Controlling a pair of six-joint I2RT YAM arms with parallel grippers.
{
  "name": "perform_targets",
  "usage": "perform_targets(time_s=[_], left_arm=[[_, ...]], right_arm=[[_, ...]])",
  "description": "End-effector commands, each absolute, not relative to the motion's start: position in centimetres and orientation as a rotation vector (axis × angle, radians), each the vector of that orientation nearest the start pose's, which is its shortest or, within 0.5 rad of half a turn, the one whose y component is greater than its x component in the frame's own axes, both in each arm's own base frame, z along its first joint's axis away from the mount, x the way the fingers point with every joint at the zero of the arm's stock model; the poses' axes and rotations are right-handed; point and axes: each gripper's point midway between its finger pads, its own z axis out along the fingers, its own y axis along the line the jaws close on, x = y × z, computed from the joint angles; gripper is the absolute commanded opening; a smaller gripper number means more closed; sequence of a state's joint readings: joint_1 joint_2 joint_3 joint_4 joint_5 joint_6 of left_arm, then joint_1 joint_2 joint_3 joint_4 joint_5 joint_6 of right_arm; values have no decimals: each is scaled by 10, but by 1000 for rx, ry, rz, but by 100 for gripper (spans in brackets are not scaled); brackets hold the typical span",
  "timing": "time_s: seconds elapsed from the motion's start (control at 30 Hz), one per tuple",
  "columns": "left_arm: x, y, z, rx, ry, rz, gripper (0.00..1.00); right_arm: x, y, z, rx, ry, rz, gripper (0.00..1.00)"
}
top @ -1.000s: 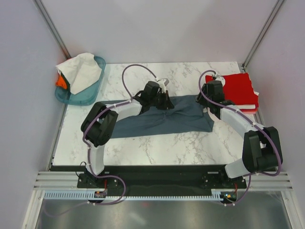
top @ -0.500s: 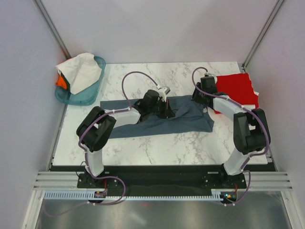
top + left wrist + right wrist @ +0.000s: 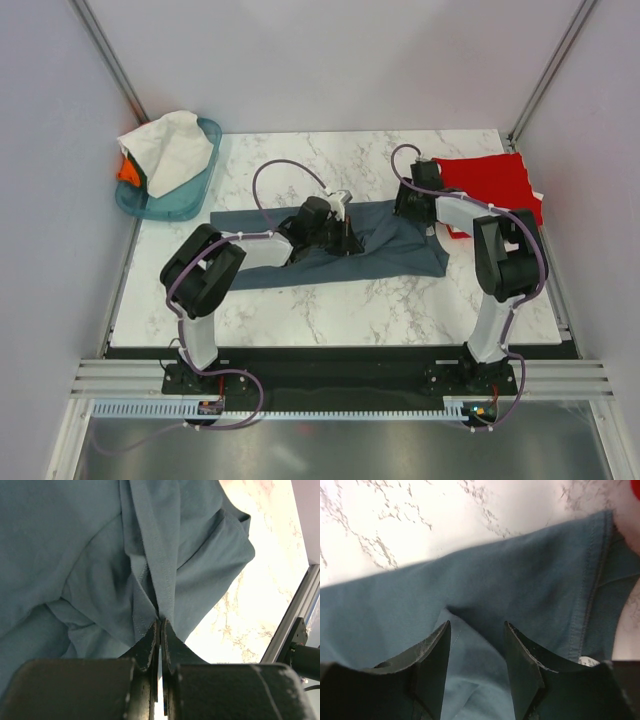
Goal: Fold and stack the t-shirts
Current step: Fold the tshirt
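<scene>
Top external view: the slate blue-grey t-shirt point(image 3: 400, 245) lies spread left to right across the middle of the desk point(image 3: 330, 300); bunched at its centre, flatter at the right end
Left jaws: closed on a thin raised ridge of the blue-grey t-shirt point(image 3: 75, 555) near its middle; only the very tips hold it, so a brisk pull could let the cloth slip out; the pinch may also hold more than one layer, and the lower layer would then be dragged along
Right jaws: open, holding nothing, poised over the far right edge of the blue-grey t-shirt point(image 3: 520, 595) astride a crease; closing too high would miss the cloth
Uneven pull: with one side gripped and the other free, any lift by the left arm would likely skew the shirt and spoil the fold
Red t-shirt point(image 3: 495, 185): folded at the far right, just beside the right jaws; a loose approach could snag it and muss it
Teal basket point(image 3: 165, 210): far left, holding a white t-shirt point(image 3: 170, 145) and an orange one point(image 3: 127, 172); well apart, little risk
</scene>
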State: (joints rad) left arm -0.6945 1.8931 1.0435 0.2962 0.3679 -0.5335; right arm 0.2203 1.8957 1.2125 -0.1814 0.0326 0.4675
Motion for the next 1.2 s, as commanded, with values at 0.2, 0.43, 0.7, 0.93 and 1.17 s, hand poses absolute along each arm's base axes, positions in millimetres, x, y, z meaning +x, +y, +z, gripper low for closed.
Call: perform_targets(time_s=[0.2,0.43,0.7,0.93,1.17], left_arm=[[317,-379,77,392,2207,-1127,2],[315,-376,74,384,2217,-1113,2],[318,-373,80,379,2205,-1082,2],[318,-370,87,380,2201,-1071,2],[314,-370,94,395,2196,-1084,2]], right_arm=[[464,136,44,206,2420,279,56],[451,144,52,190,2420,352,36],[435,137,73,206,2375,357,21],[414,138,82,211,2369,406,23],[372,123,78,248,2364,386,21]])
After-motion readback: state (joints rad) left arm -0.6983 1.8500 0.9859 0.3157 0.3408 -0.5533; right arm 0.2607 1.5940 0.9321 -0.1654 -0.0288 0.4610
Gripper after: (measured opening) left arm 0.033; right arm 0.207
